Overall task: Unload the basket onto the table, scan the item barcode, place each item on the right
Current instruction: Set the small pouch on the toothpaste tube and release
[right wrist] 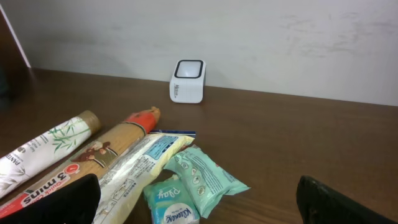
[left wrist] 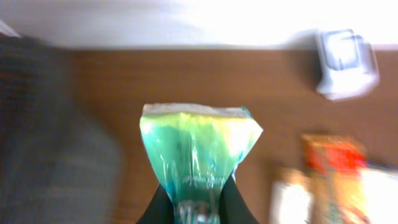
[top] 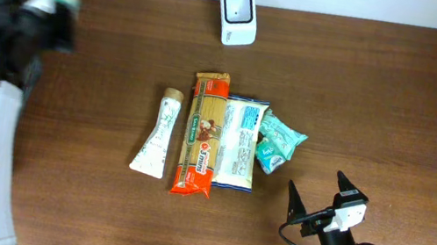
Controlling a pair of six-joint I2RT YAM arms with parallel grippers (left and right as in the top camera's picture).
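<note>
Brown wood table (top: 400,100) carries a row of groceries: an orange pasta pack (top: 202,133), a white tube (top: 158,130) and teal tissue packs (top: 277,141), with the white scanner (top: 240,4) at the far edge. Over its left end, the translucent green-and-yellow packet (left wrist: 196,149), crinkled and sealed flat on top, is pinched at its lower end by the closed left gripper (left wrist: 198,205). The right gripper (top: 316,185) sits near the tissue packs, jaws spread wide, touching nothing.

Bright even light; left wrist view heavily blurred
</note>
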